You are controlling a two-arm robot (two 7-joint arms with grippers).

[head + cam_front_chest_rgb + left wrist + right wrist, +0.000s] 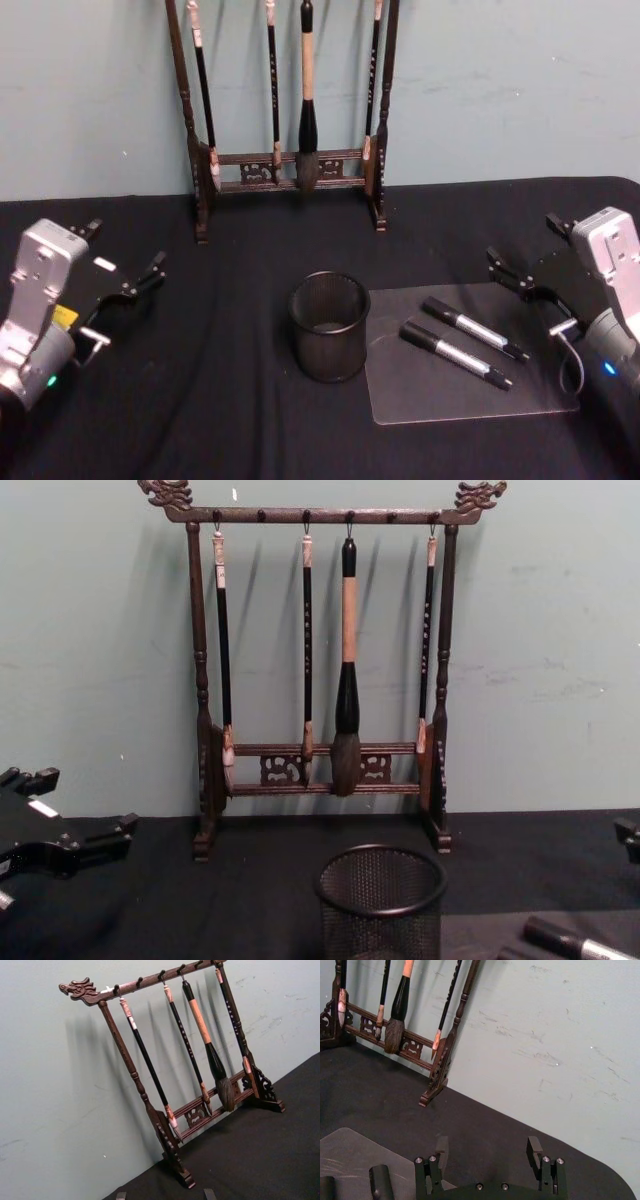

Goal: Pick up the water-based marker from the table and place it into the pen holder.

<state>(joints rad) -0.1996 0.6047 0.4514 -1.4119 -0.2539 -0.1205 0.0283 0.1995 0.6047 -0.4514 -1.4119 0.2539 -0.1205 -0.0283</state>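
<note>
Two black-and-silver markers lie side by side on a clear mat (440, 385) right of centre, the farther marker (474, 330) and the nearer marker (455, 354); I cannot tell which is the water-based one. The pen holder (327, 352), a round black mesh cup, stands upright just left of the mat and looks empty. My right gripper (528, 245) hovers open beyond the mat's right end, apart from the markers. In the right wrist view its gripper (487, 1149) is open to the right of the marker ends (381, 1184). My left gripper (122, 250) stands open at the far left.
A tall dark wooden brush rack (290, 170) with several hanging brushes stands at the back centre against the wall. Black cloth (220, 420) covers the table. The chest view shows the pen holder (380, 905) in front of the rack (325, 770).
</note>
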